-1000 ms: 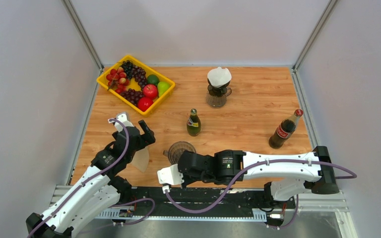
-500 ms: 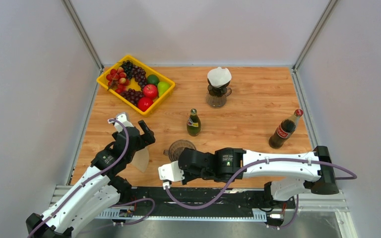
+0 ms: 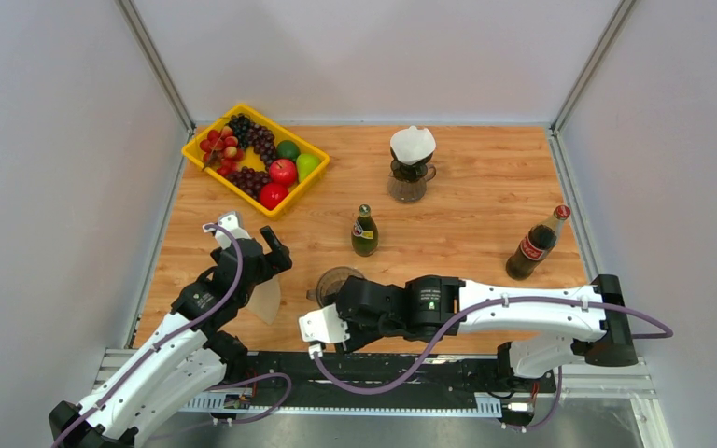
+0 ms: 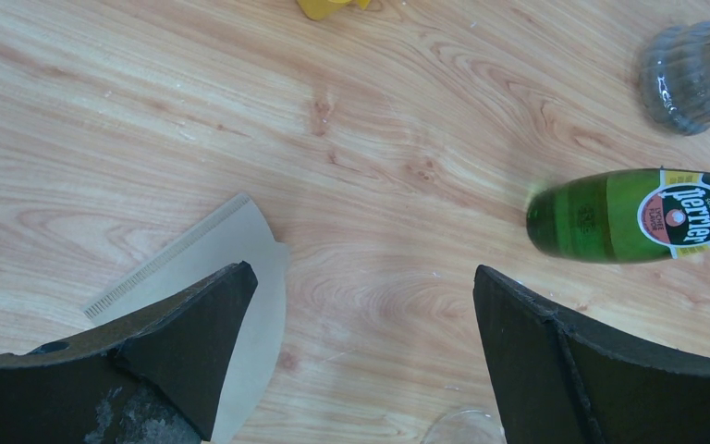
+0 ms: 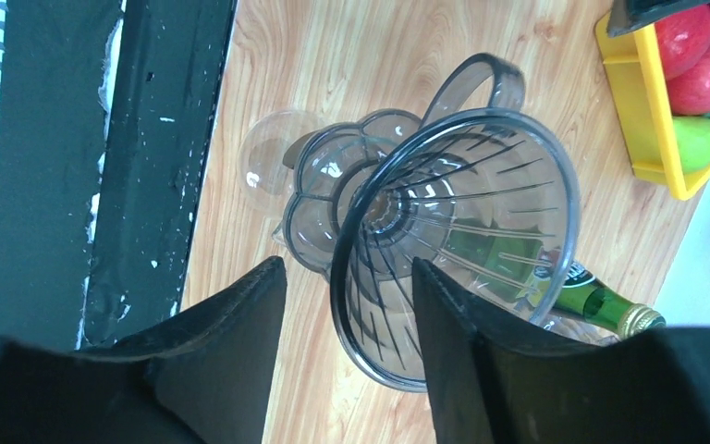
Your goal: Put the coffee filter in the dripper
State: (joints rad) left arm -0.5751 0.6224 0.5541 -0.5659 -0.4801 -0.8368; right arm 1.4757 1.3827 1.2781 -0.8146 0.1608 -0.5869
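The left gripper (image 4: 361,277) held its fingers spread wide over the tabletop (image 4: 379,111); the coffee filter (image 4: 226,242) was left of the dripper (image 5: 453,213), half hidden behind one finger, contact unclear; the right gripper (image 5: 347,264) had its fingers parted astride the dripper's near rim, not visibly pinching.

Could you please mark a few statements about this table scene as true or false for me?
1. The clear dripper at the right pincer has no paper in it. True.
2. The left pincer is clamped on the paper filter. False: its fingers are spread wide, and the filter shows beside one of them.
3. The cola bottle lies on its side. False: it stands upright.
4. The yellow tray holds fruit. True.
5. The green bottle is inside the tray. False: it stands outside it, on the table.
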